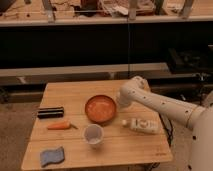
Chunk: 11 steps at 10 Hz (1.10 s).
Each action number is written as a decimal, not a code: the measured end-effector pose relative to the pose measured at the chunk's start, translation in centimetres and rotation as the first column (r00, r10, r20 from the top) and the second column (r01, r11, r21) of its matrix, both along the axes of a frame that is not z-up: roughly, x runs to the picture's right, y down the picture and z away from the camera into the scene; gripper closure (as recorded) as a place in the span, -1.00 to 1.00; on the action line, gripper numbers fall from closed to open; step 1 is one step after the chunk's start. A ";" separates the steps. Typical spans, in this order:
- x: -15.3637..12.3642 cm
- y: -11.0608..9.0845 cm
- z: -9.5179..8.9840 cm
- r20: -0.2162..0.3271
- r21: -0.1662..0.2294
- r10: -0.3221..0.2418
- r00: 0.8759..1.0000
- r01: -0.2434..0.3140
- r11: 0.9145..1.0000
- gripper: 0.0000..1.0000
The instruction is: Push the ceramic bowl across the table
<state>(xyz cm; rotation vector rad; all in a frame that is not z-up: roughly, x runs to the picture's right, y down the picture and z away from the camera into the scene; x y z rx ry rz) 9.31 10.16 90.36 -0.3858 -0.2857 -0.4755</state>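
The ceramic bowl (100, 108) is a round, shallow orange-brown dish with a darker rim, resting near the middle of the light wooden slatted table (75, 93). My white arm reaches in from the right, and the gripper (121, 103) sits at the bowl's right rim, close against it. The wrist hides where the gripper meets the bowl, so I cannot tell if they touch.
A white cup (93, 134) with a light inside stands just in front of the bowl. A white bottle (141, 125) lies at the right, a black rectangular object (50, 112) and a carrot (60, 125) at the left, a blue sponge (52, 156) at the front left. A long workbench (100, 20) runs behind.
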 end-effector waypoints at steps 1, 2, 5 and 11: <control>-0.1 0.0 0.0 0.001 0.001 -0.002 1.000 0.002 1.000 0.91; -0.2 0.0 0.1 0.002 0.000 -0.004 1.000 0.004 1.000 0.91; -0.6 0.0 0.2 0.006 0.002 -0.010 1.000 0.010 1.000 0.91; -1.8 -0.1 0.7 0.015 0.003 -0.024 1.000 0.024 1.000 0.91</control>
